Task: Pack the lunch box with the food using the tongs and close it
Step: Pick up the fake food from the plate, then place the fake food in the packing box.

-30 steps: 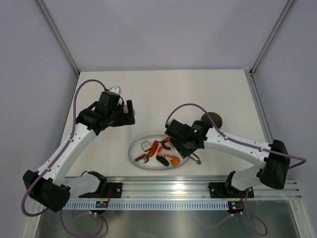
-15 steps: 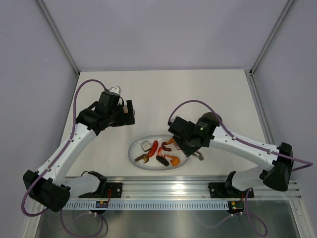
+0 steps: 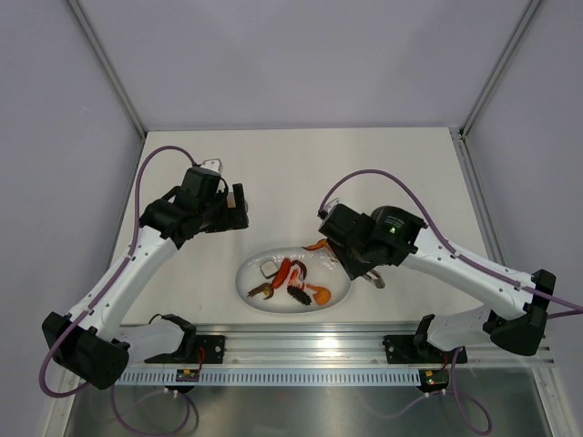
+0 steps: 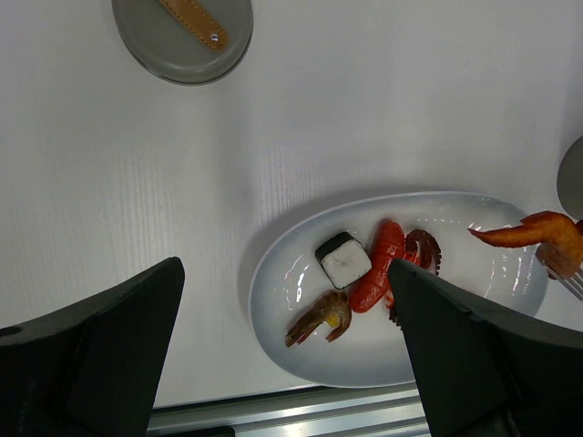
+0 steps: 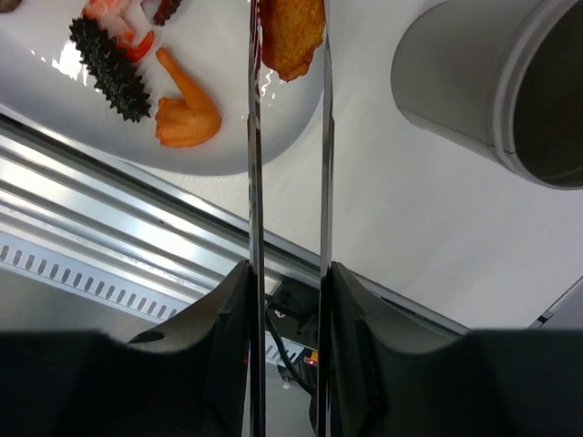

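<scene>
My right gripper (image 5: 288, 291) (image 3: 351, 259) is shut on the silver tongs (image 5: 255, 182). The tong tips pinch an orange fried piece (image 5: 291, 36) (image 4: 537, 232) over the plate's right edge. The dark grey lunch box (image 5: 492, 82) stands open just right of the tongs; the top view hides it behind my right arm. The remaining food lies on the white plate (image 3: 337, 291): a white square (image 4: 343, 259), a red sausage (image 4: 381, 264), a shrimp (image 4: 319, 319), a dark ridged piece (image 5: 109, 68) and an orange drumstick (image 5: 187, 114). My left gripper (image 3: 239, 208) (image 4: 287, 355) hangs open and holds nothing.
The round grey lid (image 4: 182, 32) with its tan handle lies on the table beyond the plate, under my left arm. A metal rail (image 3: 301, 341) runs along the table's near edge, close to the plate. Walls close in the table's left, right and back sides.
My right arm has swung to the right and lifted the tongs off the plate with the orange piece in their tips. The left arm has not moved.
</scene>
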